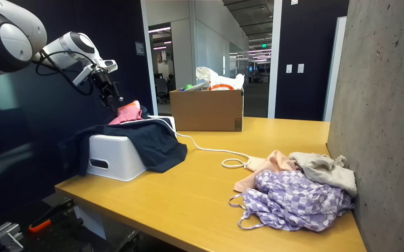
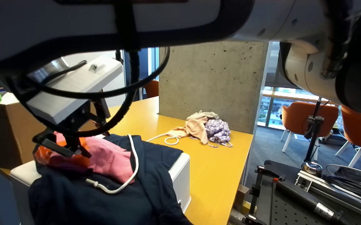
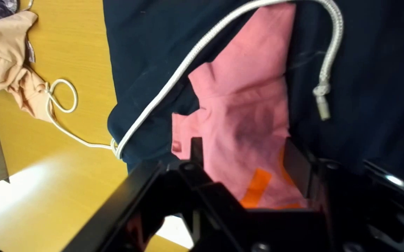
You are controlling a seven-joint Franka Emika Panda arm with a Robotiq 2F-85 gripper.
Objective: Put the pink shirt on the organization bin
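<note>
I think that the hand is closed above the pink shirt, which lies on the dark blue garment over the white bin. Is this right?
Not closed: the wrist view shows the hand open, its fingers apart above the pink shirt. The shirt does lie on the dark blue garment over the white bin.

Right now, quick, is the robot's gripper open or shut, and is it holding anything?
Gripper: open, jaws apart over the pink shirt, holding nothing.
</note>
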